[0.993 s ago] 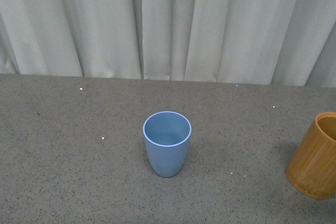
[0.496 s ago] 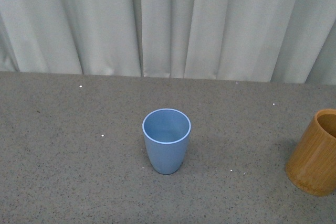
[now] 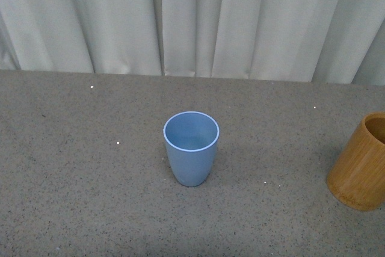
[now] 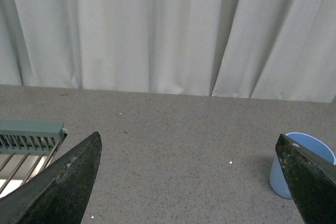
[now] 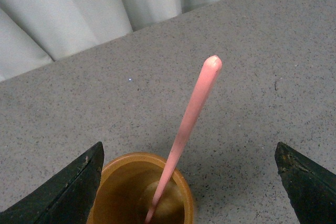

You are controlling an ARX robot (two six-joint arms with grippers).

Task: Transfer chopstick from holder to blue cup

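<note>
Curtain (image 3: 192,22) hanging behind counter (image 3: 90,197), left end effector (image 4: 188,145) gaping released, right end effector (image 5: 189,149) likewise over holder (image 5: 128,190), pink chopstick (image 5: 190,119) leaning inside.

Front, left wrist — sharing blue cup (image 3: 191,151)

Flat, even light, no glare. Faint soft shadow beside pale blue plastic cup (image 3: 191,148); focus sharp.

I have bare tabletop (image 3: 84,203) all round the blue cup (image 3: 191,148), its mouth open. The bamboo holder (image 3: 360,164) stands well apart to its right, a pink chopstick (image 5: 193,108) leaning out of it. A green slatted rack (image 4: 29,128) sits well apart too; curtain (image 3: 192,22) closes the far edge.
</note>
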